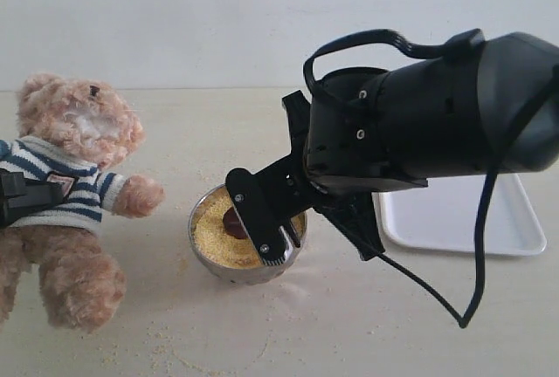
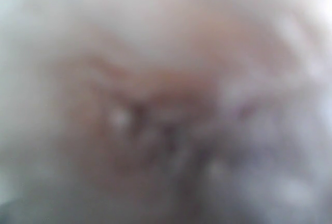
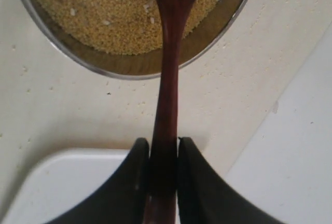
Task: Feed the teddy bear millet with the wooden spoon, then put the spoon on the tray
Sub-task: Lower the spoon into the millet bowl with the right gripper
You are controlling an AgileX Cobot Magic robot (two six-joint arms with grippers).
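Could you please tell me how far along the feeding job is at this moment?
Done: the right gripper has its jaws shut on the handle of the wooden spoon. In hand: the spoon's tip is at the millet in the metal bowl, so scooping looks underway. Left: the spoon has yet to go to the teddy bear beside the bowl, then onto the tray.

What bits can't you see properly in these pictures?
1. Left wrist view: all blur, probably bear fur too close.
2. Left gripper: cut off by the exterior view's left edge; open or shut unclear.
3. Spoon bowl: past the right wrist view's top edge, mostly behind the right gripper in the exterior view.
4. Tray: partly behind the right arm, exterior view.
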